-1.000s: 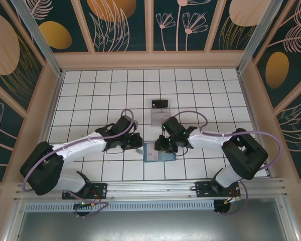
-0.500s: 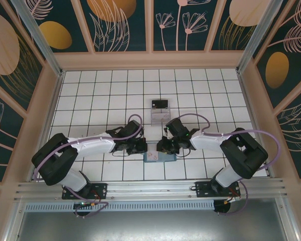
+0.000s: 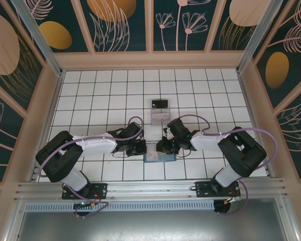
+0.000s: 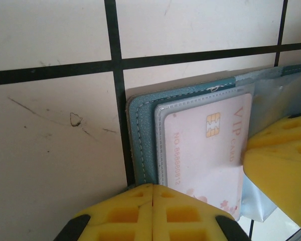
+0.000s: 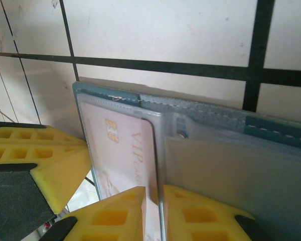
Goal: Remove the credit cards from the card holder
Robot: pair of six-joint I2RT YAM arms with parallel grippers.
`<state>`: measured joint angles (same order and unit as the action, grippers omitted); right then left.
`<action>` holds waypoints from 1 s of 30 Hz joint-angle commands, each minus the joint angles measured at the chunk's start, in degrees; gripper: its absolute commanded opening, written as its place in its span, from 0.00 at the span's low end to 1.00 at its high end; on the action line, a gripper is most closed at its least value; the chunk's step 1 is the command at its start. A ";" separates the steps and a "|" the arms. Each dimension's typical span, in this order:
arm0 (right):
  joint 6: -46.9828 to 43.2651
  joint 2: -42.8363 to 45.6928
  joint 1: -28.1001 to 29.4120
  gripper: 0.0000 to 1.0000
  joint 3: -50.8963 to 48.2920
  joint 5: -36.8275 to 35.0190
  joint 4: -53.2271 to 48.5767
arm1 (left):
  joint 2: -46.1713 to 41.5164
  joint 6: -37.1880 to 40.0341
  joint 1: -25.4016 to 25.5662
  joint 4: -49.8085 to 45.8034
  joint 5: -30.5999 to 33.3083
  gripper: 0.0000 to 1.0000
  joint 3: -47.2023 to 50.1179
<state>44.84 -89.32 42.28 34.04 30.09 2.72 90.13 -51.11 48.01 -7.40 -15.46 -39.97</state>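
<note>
Card holder [image 3: 159,156] lies open on the tiled table [image 3: 105,90] between both arms. Left gripper [image 4: 153,203], fingers pressed together, appears to pin its edge. Right gripper [image 5: 159,211] holds parted fingers over its clear sleeve beside the pale card [image 4: 203,150]. Extraction looks underway; next, the card must slide free.

A white tiled tabletop [image 3: 105,95] with dark grout lines fills the floor of the enclosure. Near its middle sits a small clear rectangular plastic tray [image 3: 160,117], squared to the grid and well apart from the walls. Teal wall panels [image 3: 120,20] painted with golden ovals and pale leaf outlines rise on three sides, set in a beige wooden frame [image 3: 150,60]. A ribbed aluminium rail [image 3: 150,188] runs along the near edge. Close up in the left wrist view, one tile bears a small dark chip [image 4: 76,119] and a thin slanting scratch [image 4: 35,108].
</note>
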 commanded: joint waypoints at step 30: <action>-0.31 -0.70 0.17 0.18 -1.54 4.35 2.80 | 4.88 3.50 0.23 -6.22 4.30 0.07 -1.56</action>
<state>43.90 -89.86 42.13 33.82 31.81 4.27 91.61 -48.88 48.01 -10.76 -15.03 -42.46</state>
